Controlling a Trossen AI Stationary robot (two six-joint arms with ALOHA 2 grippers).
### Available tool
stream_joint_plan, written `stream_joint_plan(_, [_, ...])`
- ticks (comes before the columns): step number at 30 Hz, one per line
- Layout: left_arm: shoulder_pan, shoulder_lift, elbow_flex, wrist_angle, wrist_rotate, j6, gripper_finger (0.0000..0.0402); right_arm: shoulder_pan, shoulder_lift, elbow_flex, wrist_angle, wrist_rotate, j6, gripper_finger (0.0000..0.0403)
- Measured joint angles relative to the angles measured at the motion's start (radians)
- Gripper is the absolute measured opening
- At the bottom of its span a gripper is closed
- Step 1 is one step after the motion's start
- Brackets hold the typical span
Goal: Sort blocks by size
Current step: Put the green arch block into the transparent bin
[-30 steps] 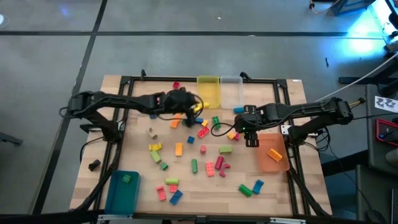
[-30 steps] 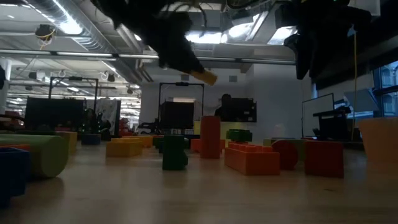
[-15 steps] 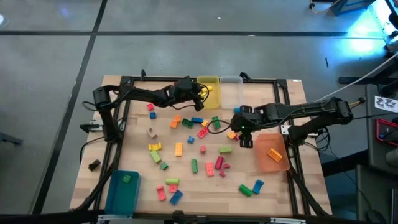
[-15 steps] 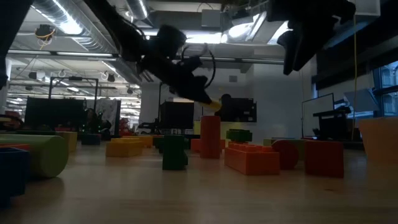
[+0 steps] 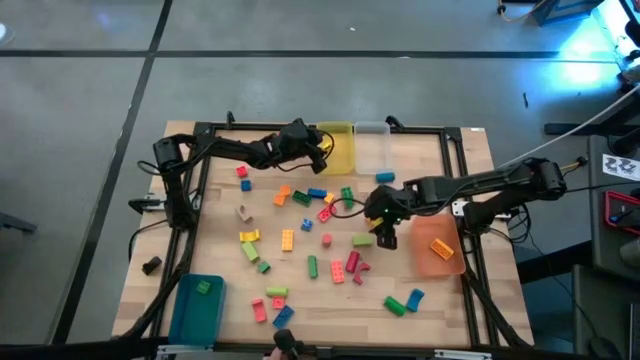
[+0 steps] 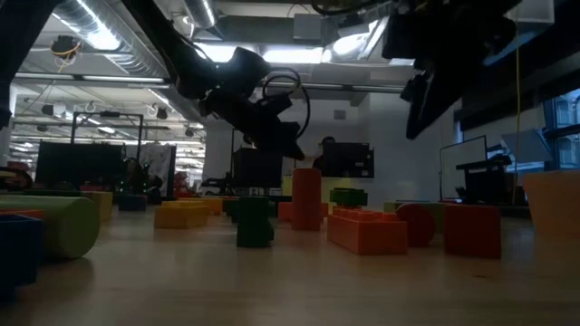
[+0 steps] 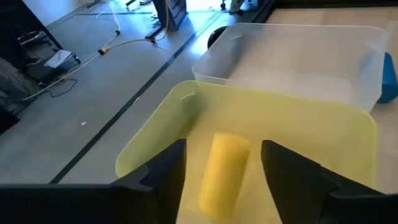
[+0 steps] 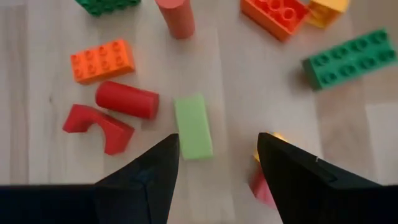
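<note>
Blocks of many colours lie scattered on the wooden table (image 5: 220,250). My left gripper (image 5: 322,150) stands open over the yellow bin (image 7: 155,143) at the far edge. A yellow cylinder block (image 7: 224,168) lies in that bin between and below the fingers, which do not touch it. My right gripper (image 5: 387,237) hovers open, pointing steeply down, just right of a light green block (image 8: 193,126) that lies flat on the table. A red cylinder (image 8: 127,99), a red arch (image 8: 96,127) and an orange brick (image 8: 102,60) lie beside it.
A clear bin (image 5: 371,148) stands right of the yellow one. An orange bin (image 5: 437,248) holding an orange block sits at the right edge. At the near left is a teal bin (image 5: 196,305) with a green block. A black frame rings the table.
My left gripper has gone toward the far edge and down to the yellow bin. It has opened and let go of the yellow block, which now lies in the bin. My right gripper has sunk and tipped further down, shifting slightly toward the table's left.
</note>
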Motion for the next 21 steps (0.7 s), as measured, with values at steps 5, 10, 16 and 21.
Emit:
stream_joint_plan(5, [-0.002,0.0,0.0,-0.002,0.0,-0.003,0.0215,0.0,0.0,-0.083,0.111,-0.003,0.0,0.022])
stream_joint_plan(10, [-0.003,0.0,0.0,-0.006,0.0,-0.007,0.0216,0.0,0.0,-0.18,0.235,-0.02,-0.001,0.022])
stream_joint_plan(16, [-0.003,0.0,0.0,-0.008,0.0,-0.055,0.0217,0.015,0.0,-0.271,0.38,-0.068,-0.006,0.022])
stream_joint_plan(21, [-0.003,0.0,0.0,-0.009,0.0,-0.053,0.0217,0.077,0.0,-0.312,0.454,0.014,-0.035,0.022])
